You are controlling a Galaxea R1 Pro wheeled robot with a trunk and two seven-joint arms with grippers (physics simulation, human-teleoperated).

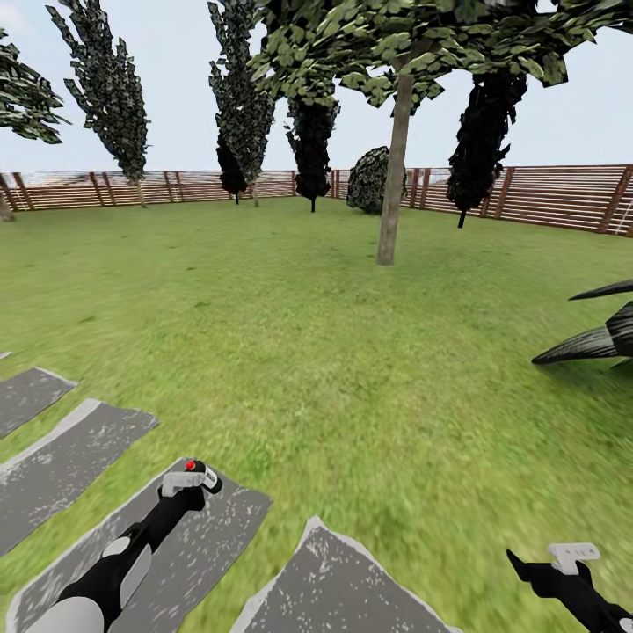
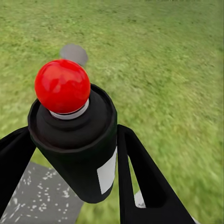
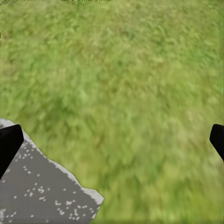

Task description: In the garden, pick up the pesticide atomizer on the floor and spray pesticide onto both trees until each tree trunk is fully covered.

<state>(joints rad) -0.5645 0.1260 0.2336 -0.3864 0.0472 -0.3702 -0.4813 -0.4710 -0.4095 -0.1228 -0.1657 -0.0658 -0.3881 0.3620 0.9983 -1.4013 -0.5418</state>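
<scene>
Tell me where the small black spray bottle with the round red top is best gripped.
Around its black cylindrical body, from the sides, below the red top, leaving that top free. The left gripper already holds the black spray bottle this way, one finger on each flank.

Definitely a backyard garden: big green lawn [image 1: 290, 325] fenced in by a brown horizontal-slat wooden fence [image 1: 563, 195], a pale-trunked leafy tree [image 1: 394, 167], dark cone-shaped trees [image 1: 242, 97] along the back, grey stone paving slabs [image 1: 66, 462] set into the grass.

Left tool [image 1: 195, 479] with pesticide atomizer [image 1: 200, 473] over paving slab [image 1: 158, 545], tree trunk [image 1: 393, 167] ahead.
</scene>
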